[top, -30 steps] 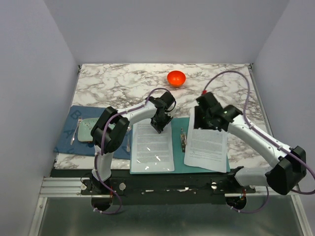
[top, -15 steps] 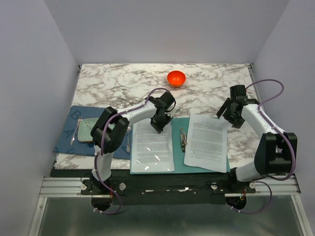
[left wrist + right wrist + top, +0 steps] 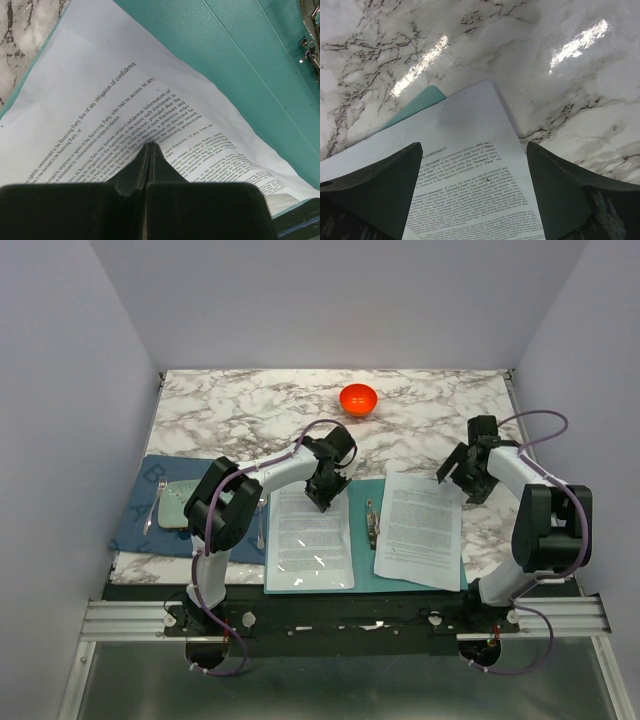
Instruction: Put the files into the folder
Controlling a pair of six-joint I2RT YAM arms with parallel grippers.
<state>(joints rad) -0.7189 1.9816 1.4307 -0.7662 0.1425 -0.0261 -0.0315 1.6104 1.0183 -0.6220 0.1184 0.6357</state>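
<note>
The teal folder (image 3: 365, 565) lies open near the table's front edge, its metal clip (image 3: 372, 523) at the spine. A printed sheet (image 3: 310, 538) covers its left half under glossy plastic. The files (image 3: 420, 528), white sheets of dense text, rest slightly askew on the right half, their far right corner over the marble. My left gripper (image 3: 322, 496) is shut, its tips (image 3: 149, 146) down on the left sheet (image 3: 100, 110), with teal folder (image 3: 240, 65) and the clip (image 3: 310, 45) beyond. My right gripper (image 3: 462, 472) is open over the files' far right corner (image 3: 470, 200), holding nothing; a folder corner (image 3: 420, 102) peeks out.
An orange bowl (image 3: 358, 398) stands at the back middle of the marble table (image 3: 250, 405). At the left lies a dark blue mat (image 3: 150, 530) with a pale green tray (image 3: 178, 505), a fork (image 3: 153, 505) and a spoon (image 3: 261, 525).
My right gripper has opened wide and moved right and down, over the far right corner of the files on the folder's right half. The left arm has stayed still.
</note>
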